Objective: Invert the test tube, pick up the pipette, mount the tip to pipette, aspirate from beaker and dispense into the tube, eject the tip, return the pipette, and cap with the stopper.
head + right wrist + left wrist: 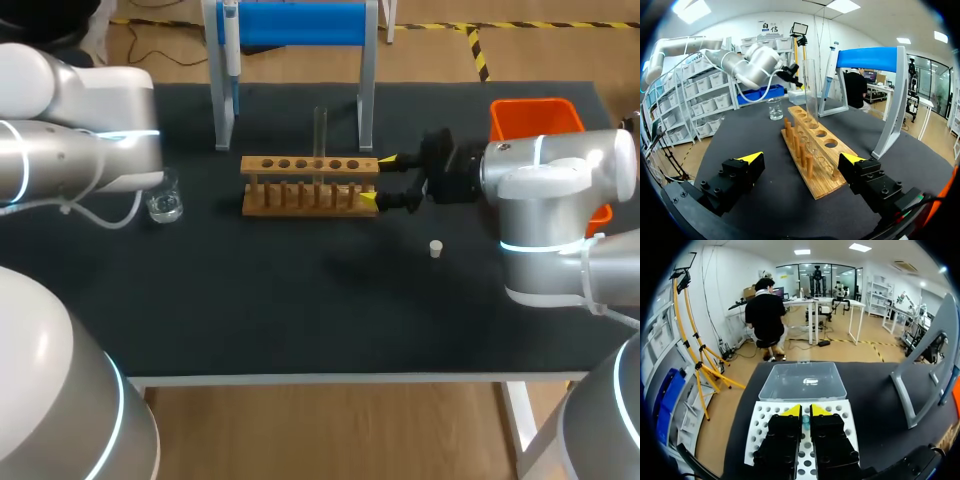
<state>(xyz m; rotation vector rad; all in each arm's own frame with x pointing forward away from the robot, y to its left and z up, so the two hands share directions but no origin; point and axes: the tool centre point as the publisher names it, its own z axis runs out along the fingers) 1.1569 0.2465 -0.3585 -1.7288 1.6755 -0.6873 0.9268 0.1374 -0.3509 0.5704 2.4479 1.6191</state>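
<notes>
Head view: your right gripper [378,180] is hanging wide open, straddling the rack [310,172] end, with the tube [320,130] standing upright in it. Your left gripper [806,412] is looking pinched almost shut over the tip box [760,420]. The tube's light, slick, breakable glass, so I'm thinking grab it mid-body, gently.

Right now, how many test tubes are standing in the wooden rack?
1: a clear test tube stands upright in a hole near the middle of the wooden rack. The other holes look empty, and none seems hidden.
</notes>
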